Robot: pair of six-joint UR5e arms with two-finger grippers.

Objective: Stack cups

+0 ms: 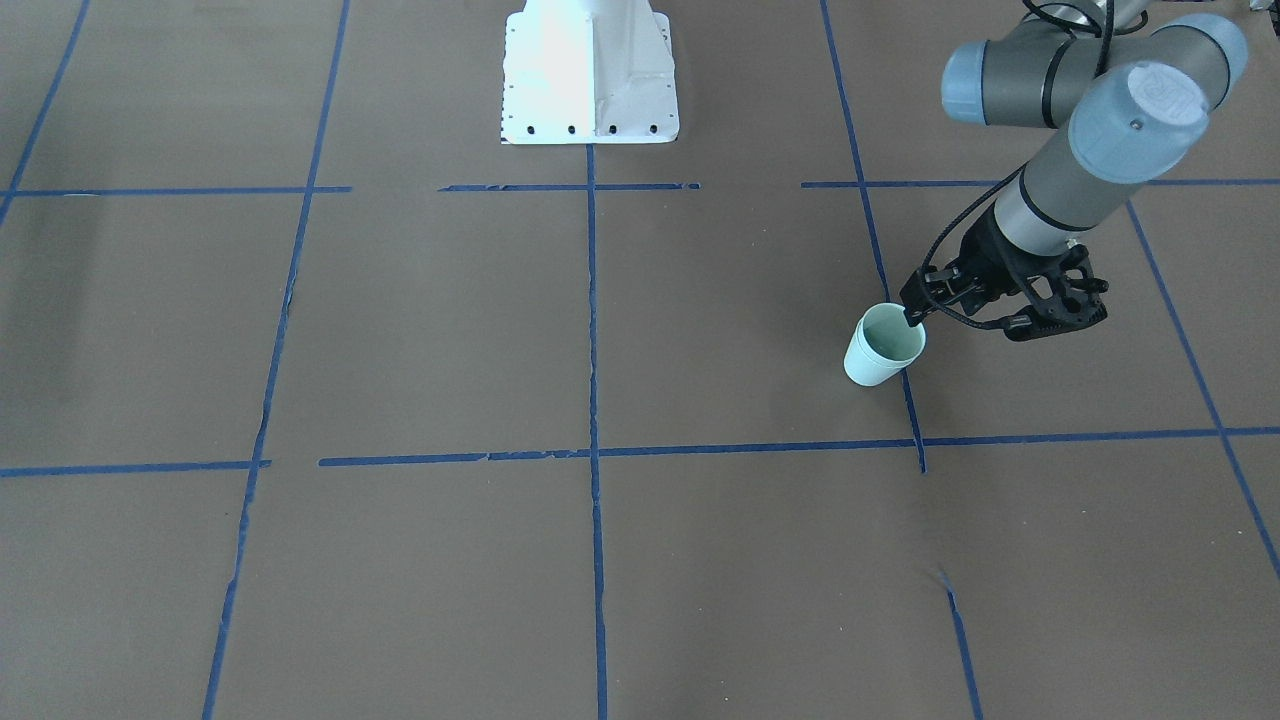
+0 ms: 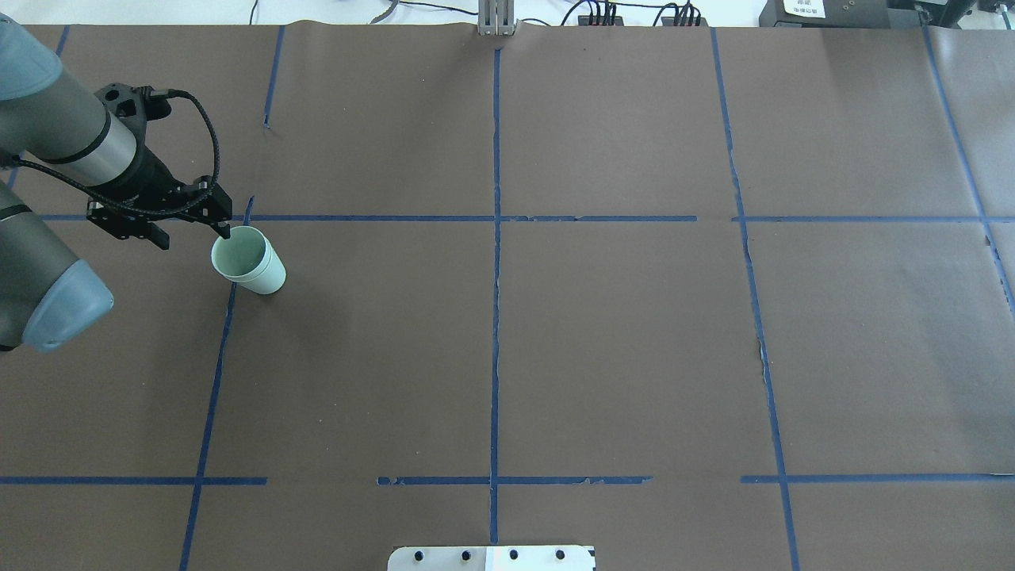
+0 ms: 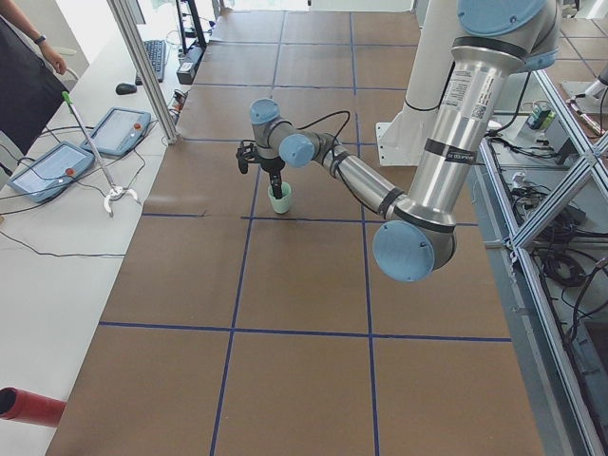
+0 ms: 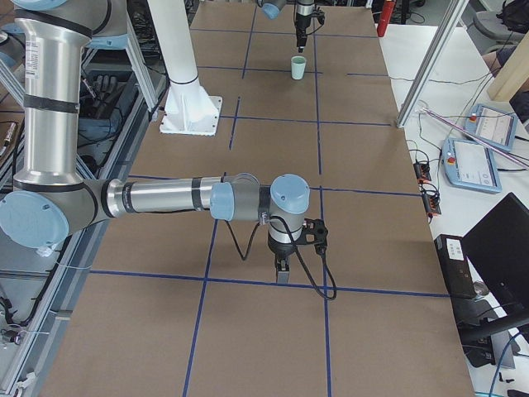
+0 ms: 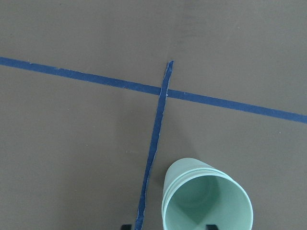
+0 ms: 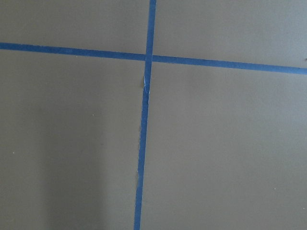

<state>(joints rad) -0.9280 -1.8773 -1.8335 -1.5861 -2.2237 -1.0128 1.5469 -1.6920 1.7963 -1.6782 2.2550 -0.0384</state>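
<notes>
Heads up, your next move hangs on how the left jaws sit across the cup wall. The cups (image 2: 247, 262) look nested already: the left wrist view shows two rims, the inner one poking up a bit above the outer. They stand upright, mouth up, on the worktop (image 2: 555, 357), far over on the robot's left side. They're just beside a strip of blue tape (image 5: 154, 143), near where it meets a cross strip.

The left arm (image 2: 79, 143) hangs right over them, pointing down. The left jaws are spread wide and have hold of nothing. Of the two fingertips (image 5: 209, 227) in the wrist view, one shows over the cup's inside and the other sits outside the wall, by the tape. So the rim on that side lies between them, and I can't see either pad touching it.

I'd say the stacking is basically done and what's left is backing out. The cups' long axis is vertical, so go straight up. Drift sideways and the inner finger could catch the rim and tip the pair.

The right arm (image 4: 165, 197) is well apart at the other end, and I can't tell whether the right jaws are open or closed.
</notes>
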